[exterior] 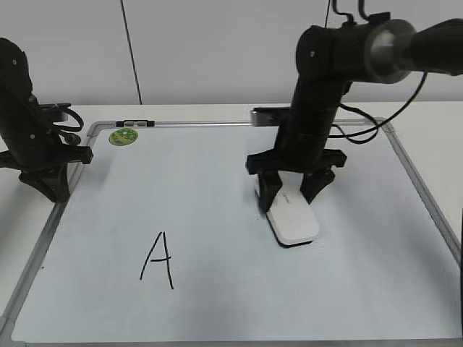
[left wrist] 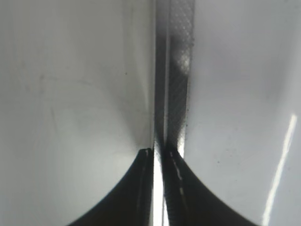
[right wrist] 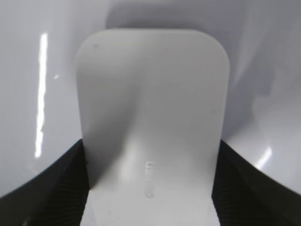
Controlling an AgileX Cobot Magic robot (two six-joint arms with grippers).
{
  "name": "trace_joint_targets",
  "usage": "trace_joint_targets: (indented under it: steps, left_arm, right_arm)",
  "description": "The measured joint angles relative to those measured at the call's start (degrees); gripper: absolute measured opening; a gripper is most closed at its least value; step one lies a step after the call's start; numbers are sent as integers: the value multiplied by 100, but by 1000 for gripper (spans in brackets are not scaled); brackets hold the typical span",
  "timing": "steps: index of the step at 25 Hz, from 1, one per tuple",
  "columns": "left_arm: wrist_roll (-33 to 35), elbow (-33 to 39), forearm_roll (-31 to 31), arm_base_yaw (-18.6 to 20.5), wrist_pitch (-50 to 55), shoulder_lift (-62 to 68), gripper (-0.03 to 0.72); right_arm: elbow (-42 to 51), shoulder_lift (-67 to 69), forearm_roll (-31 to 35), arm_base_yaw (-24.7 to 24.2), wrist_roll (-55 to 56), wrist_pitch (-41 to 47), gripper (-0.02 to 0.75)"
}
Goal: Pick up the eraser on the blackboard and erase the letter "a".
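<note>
Right gripper [exterior: 290,194] clamps the eraser [exterior: 291,220], a smooth white rounded block with faint grey print, lying on the blackboard [exterior: 376,289] beneath it. Left gripper [exterior: 45,181] closed, empty.

Right gripper [exterior: 290,189] pointing down, fingers spread, left gripper [exterior: 49,176] closed, parked low

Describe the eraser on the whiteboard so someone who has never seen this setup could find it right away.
Start at the big white blackboard with the silver-grey frame. On its right half, under the right arm, the eraser lies between the right gripper fingers. It is the only solid block on the board: white and rounded, unlike the flat marker letter "A" and green sticker.
</note>
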Motion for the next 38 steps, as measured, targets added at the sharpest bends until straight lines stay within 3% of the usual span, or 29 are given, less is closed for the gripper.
trace_joint_targets:
  steps: [8,18,24,31,38]
  left_arm:
    - [0,0,0,0,0,0,55]
    - [10,0,0,0,0,0,55]
    - [10,-11,0,0,0,0,55]
    - [10,-11,0,0,0,0,55]
    - [10,-11,0,0,0,0,55]
  right_arm:
    - [0,46,358,833,-67,-15,526]
    - [-139,-43,371,860,-116,-54,526]
    - [-502,-1208,-631,860,205,-57,526]
    - [-260,-2240,-2021,782,909,15,525]
    - [1245,-3325,-2233,-167,1125,-78,525]
